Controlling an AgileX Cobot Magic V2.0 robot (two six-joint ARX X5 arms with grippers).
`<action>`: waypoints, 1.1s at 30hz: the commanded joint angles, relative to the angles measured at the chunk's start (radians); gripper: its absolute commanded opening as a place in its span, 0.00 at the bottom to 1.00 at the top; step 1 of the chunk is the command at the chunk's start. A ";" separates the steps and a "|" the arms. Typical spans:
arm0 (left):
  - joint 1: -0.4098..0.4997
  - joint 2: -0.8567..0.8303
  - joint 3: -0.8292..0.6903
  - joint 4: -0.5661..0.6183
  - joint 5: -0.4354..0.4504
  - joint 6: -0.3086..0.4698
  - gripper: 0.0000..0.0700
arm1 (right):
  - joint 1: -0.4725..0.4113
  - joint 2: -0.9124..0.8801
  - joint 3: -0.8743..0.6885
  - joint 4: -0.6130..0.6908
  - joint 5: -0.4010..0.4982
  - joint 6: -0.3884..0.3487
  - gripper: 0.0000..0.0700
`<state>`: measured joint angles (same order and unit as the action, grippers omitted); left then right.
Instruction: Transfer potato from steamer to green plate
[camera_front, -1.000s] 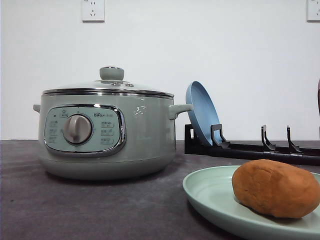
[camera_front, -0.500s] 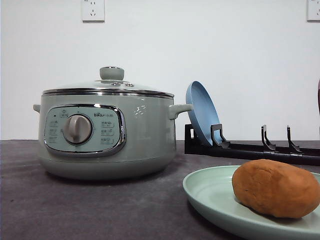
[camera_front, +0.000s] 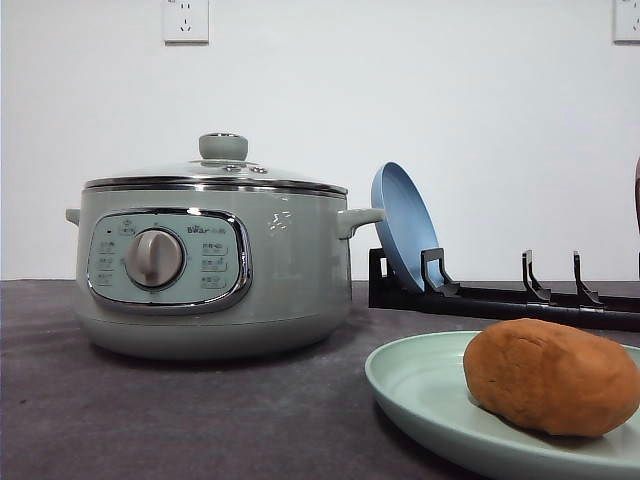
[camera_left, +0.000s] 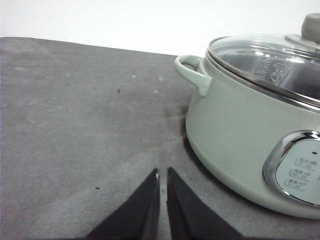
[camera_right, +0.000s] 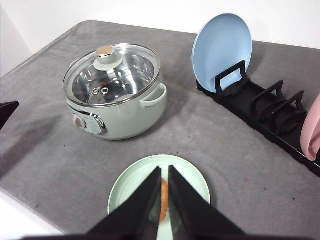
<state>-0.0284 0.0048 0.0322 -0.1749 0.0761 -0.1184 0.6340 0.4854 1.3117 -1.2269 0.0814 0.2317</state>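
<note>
Bench (camera_front: 150, 420): grey, white wall behind
Jaws: both grippers closed, empty
Right wrist view: pink dish (camera_right: 311, 131) in rack (camera_right: 260, 112)

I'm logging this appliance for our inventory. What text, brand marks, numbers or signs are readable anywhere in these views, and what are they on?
Brand mark on the control panel of the steamer, above the dial: too blurred to read.
Icon labels either side of the dial: too small to read.
Faint embossed mark on the steamer's body, right of the panel: not legible.
Marking on the glass lid: not legible.
Nothing else carries text.
</note>
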 joint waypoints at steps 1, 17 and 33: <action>0.000 -0.002 -0.020 0.018 -0.002 0.000 0.03 | -0.041 0.002 -0.001 0.023 0.000 -0.006 0.02; 0.000 -0.002 -0.020 0.018 -0.002 0.000 0.03 | -0.558 -0.291 -0.891 0.941 0.017 -0.169 0.01; 0.000 -0.002 -0.020 0.018 -0.002 0.000 0.03 | -0.579 -0.482 -1.300 1.142 -0.035 -0.218 0.01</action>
<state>-0.0284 0.0048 0.0322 -0.1741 0.0761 -0.1184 0.0566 0.0063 0.0158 -0.0831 0.0490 0.0221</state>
